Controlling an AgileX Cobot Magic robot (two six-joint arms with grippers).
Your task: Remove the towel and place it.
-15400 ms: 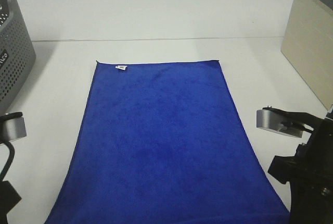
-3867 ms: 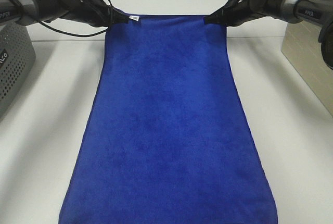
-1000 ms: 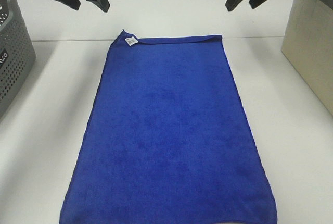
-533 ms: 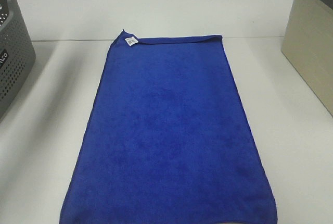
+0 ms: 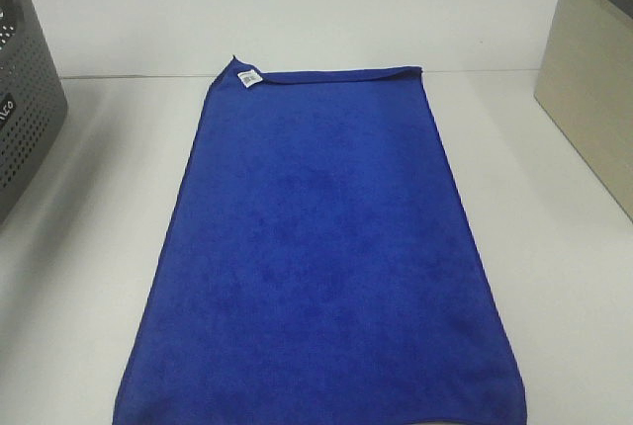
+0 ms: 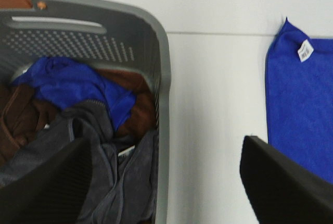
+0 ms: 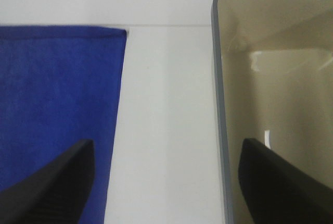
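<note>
Bright, even overhead light, soft shadows, wrist views slightly blurred, perhaps from motion

White lettering on the grey basket (image 5: 25, 109), on its side wall facing the towel (image 5: 316, 247): cut off by the frame edge, approx. "zo" legible. White tag (image 5: 247, 77) at the towel's far corner (nearest the basket): print too small to read.

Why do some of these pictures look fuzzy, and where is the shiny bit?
Left wrist view: the gray basket and the clothes inside look soft and blurry. Right wrist view: the dark claw fingers are out of focus. Exterior high view: the towel is fairly sharp, evenly lit, no glare.
</note>
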